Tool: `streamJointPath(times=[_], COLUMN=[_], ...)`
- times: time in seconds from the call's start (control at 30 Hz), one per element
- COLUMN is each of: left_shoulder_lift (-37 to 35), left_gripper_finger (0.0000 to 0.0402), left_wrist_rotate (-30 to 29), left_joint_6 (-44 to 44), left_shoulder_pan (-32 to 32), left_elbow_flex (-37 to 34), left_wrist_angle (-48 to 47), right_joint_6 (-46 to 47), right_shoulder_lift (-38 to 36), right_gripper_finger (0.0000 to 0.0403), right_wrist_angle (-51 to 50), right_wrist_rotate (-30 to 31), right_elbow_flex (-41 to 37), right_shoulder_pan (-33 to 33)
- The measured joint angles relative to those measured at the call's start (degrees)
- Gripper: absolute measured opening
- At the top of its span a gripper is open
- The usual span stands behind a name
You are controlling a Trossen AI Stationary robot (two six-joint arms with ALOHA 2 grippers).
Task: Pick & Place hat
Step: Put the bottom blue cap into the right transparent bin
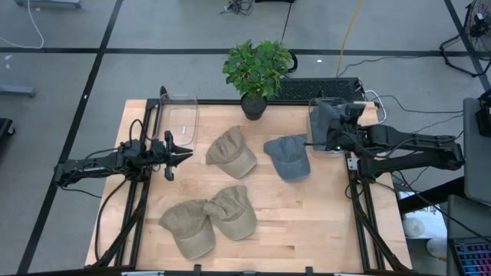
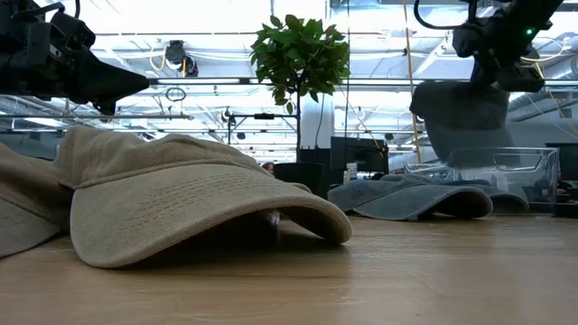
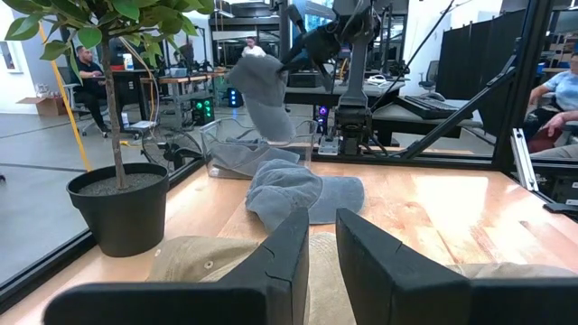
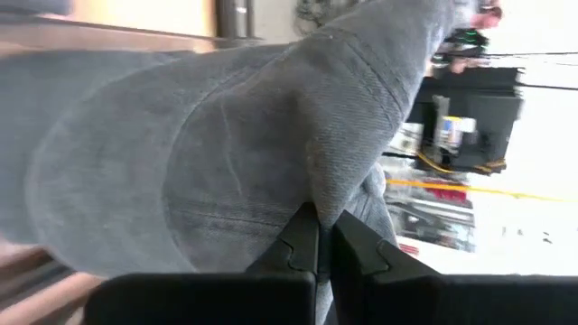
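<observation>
My right gripper (image 1: 321,135) is shut on a grey hat (image 2: 465,117), which hangs over the clear bin (image 2: 506,176) at the table's far right. A second grey hat (image 1: 288,157) lies flat at the table's middle, also seen in the left wrist view (image 3: 302,190). A tan hat (image 1: 232,152) lies to its left, and two more tan hats (image 1: 234,211) (image 1: 188,228) rest near the front edge. My left gripper (image 1: 182,154) is open, hovering left of the tan hat, whose crown (image 3: 208,262) shows just beyond its fingers (image 3: 284,257). My right gripper pinches a raised fold of the grey hat's crown (image 4: 316,194) between its two fingers. The hat is lifted clear and hangs below the gripper (image 2: 488,54), its lower edge (image 2: 461,153) just above the bin's rim. How many layers are in the fold I cannot tell.
A potted plant (image 1: 255,69) stands at the table's far edge, between the two clear bins. The second clear bin (image 1: 182,119) sits at the far left, close to my left arm. Bare wood (image 1: 307,222) lies at the near right. People sit in the room beyond the table.
</observation>
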Motion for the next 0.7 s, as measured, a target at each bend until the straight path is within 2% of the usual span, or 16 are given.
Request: streamJointPath(times=[0.3,0.47,0.7], left_shoulder_lift=[0.0,0.0,0.0], left_gripper_finger=[0.0067,0.0067,0.0067], left_wrist_rotate=[0.0,0.0,0.0], left_joint_6=[0.0,0.0,0.0], left_shoulder_pan=[0.0,0.0,0.0], left_elbow_flex=[0.0,0.0,0.0], left_wrist_angle=[0.0,0.0,0.0], right_joint_6=[1.9,2.1,2.7], right_shoulder_lift=[0.0,0.0,0.0], right_gripper_finger=[0.0,0.0,0.0], right_wrist_angle=[1.3,1.2,0.1], right_wrist_rotate=[-5.0,-10.0,-11.9], right_elbow_flex=[-0.8,-0.8,-0.8], right_shoulder_pan=[0.0,0.0,0.0])
